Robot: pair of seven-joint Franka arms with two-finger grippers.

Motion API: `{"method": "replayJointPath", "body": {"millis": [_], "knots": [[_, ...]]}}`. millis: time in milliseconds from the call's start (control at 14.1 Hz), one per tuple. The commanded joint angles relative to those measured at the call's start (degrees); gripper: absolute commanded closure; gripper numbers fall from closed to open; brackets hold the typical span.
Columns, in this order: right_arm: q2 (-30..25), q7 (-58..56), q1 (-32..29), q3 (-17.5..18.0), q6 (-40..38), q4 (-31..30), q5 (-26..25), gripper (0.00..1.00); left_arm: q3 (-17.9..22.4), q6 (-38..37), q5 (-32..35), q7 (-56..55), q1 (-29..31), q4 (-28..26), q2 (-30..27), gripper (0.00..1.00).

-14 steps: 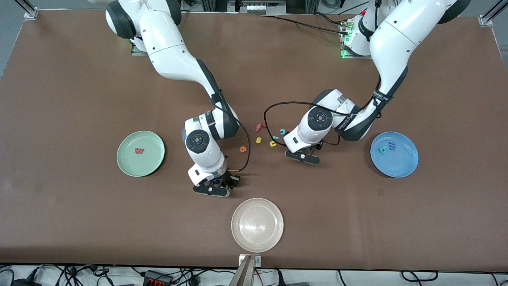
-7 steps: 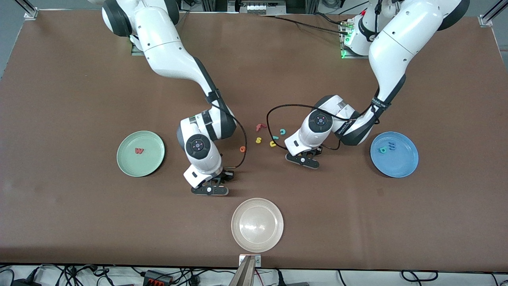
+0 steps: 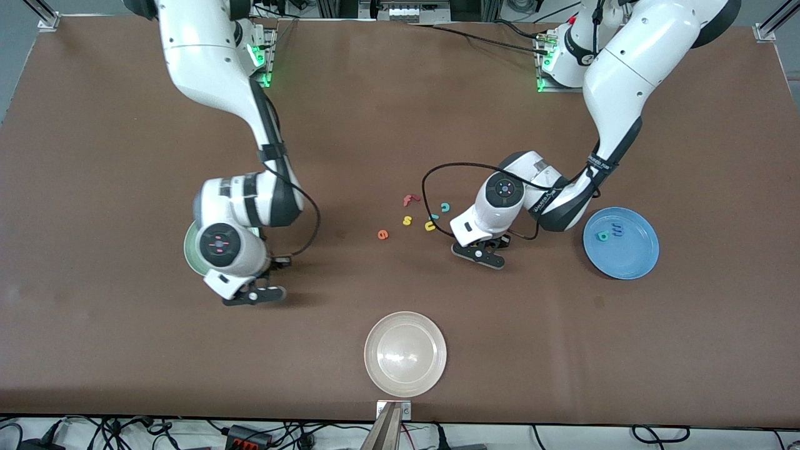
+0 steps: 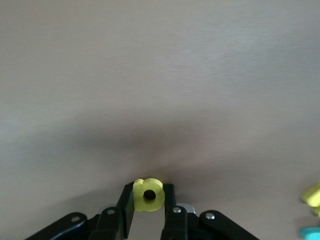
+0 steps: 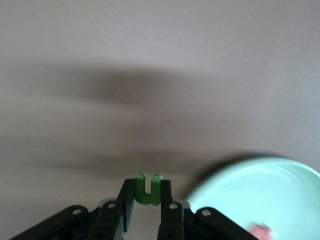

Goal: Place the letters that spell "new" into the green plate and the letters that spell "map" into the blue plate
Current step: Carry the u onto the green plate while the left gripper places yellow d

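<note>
Brown tabletop: right gripper (image 5: 142,210), clamping green n (image 5: 147,189), nears green plate (image 5: 260,195) at its three o'clock; left gripper (image 4: 149,215) pinches yellow a (image 4: 149,195), likely bound next for blue plate (image 3: 620,243).

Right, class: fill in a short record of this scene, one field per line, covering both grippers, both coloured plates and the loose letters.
left gripper: shut on the yellow a, low over the table
right gripper: shut on the green n, beside the green plate
green plate: holds the red w
blue plate: holds the teal p and blue m
orange e: loose on the table
</note>
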Motion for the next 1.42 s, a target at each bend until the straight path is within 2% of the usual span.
{"method": "replayJointPath", "body": {"millis": [0, 142, 283, 425, 637, 708, 920, 991, 1062, 1133, 1204, 1274, 1345], "knots": [[-10.31, -6.31, 0.96, -1.38, 0.55, -13.70, -0.81, 0.95, -0.67, -8.66, 1.27, 2.77, 3.30, 0.41, -6.16, 0.89], [-11.81, -9.57, 1.05, -3.23, 0.55, -17.22, -0.81, 0.94, -1.03, -16.04, 1.09, 5.84, 6.89, 0.50, -10.12, 0.89], [-12.34, -9.85, 1.05, -3.23, 1.33, -19.86, -0.81, 0.94, -1.03, -23.25, 0.48, 11.80, 10.23, 0.67, -12.24, 0.89], [-11.73, -9.94, 0.96, -3.15, 1.95, -20.13, -0.81, 0.94, -1.03, -26.26, 0.48, 19.18, 14.97, 0.59, -13.03, 0.89], [-9.80, -9.85, 1.22, -3.15, 3.26, -20.05, -0.72, 0.95, -0.85, -25.75, 0.56, 27.10, 21.74, 0.06, -12.08, 0.89], [-8.93, -9.85, 1.22, -3.15, 4.23, -20.05, -0.63, 1.00, -0.85, -24.53, 0.83, 28.17, 23.33, -0.11, -10.76, 0.89], [-7.78, -9.85, 0.52, -2.97, 6.17, -20.05, -0.20, 1.00, -0.77, -13.22, 0.83, 30.46, 28.61, -5.28, -9.61, 0.89], [-7.78, -9.76, 0.61, -2.97, 6.17, -20.05, 0.16, 1.00, -0.76, -11.44, 0.92, 31.07, 29.58, -6.43, -9.61, 0.83], [-7.69, -9.76, 0.52, -2.97, 6.34, -19.96, 0.16, 1.00, -0.76, -11.33, 0.92, 31.34, 29.85, -6.53, -9.35, 0.60], [-7.69, -9.85, 0.35, -2.97, 6.61, -19.70, 0.16, 0.81, -0.76, -11.24, 0.83, 31.26, 29.85, -6.44, -9.00, 0.01], [-7.77, -9.41, 0.34, -2.97, 6.70, -19.43, 0.42, 0.19, -0.76, -11.59, 0.83, 31.26, 29.85, -6.18, -9.08, 0.00], [-7.95, -9.41, 0.43, -2.97, 6.52, -18.91, 0.51, 0.00, -0.85, -11.86, 0.83, 31.26, 29.76, -6.01, -9.52, 0.00], [-8.39, -9.32, 0.52, -3.06, 6.00, -17.86, 0.51, 0.00, -1.03, -12.29, 0.83, 31.17, 29.85, -5.57, -10.04, 0.00]]}}
